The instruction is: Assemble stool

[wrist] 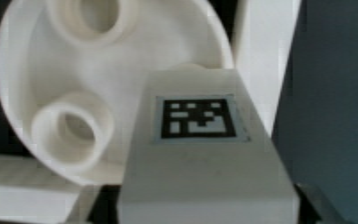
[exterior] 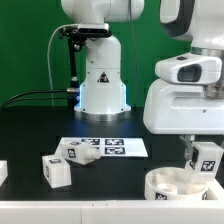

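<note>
My gripper (exterior: 203, 156) is shut on a white stool leg (exterior: 208, 155) with a black-and-white tag, and holds it upright in the round white seat disc (exterior: 180, 186) at the front of the exterior view's right. In the wrist view the leg (wrist: 199, 120) fills the space between the dark fingers (wrist: 108, 205) of the gripper (wrist: 208, 208). The seat disc (wrist: 69, 80) lies beyond it, with a round socket (wrist: 66, 135) close beside the leg's far end. Two loose legs (exterior: 57, 169) (exterior: 81, 153) lie on the table at the exterior view's left.
The marker board (exterior: 108, 147) lies flat on the black table in front of the white robot base (exterior: 102, 85). Another white part (exterior: 3, 172) shows at the left edge. A black cable runs along the table behind it. The backdrop is green.
</note>
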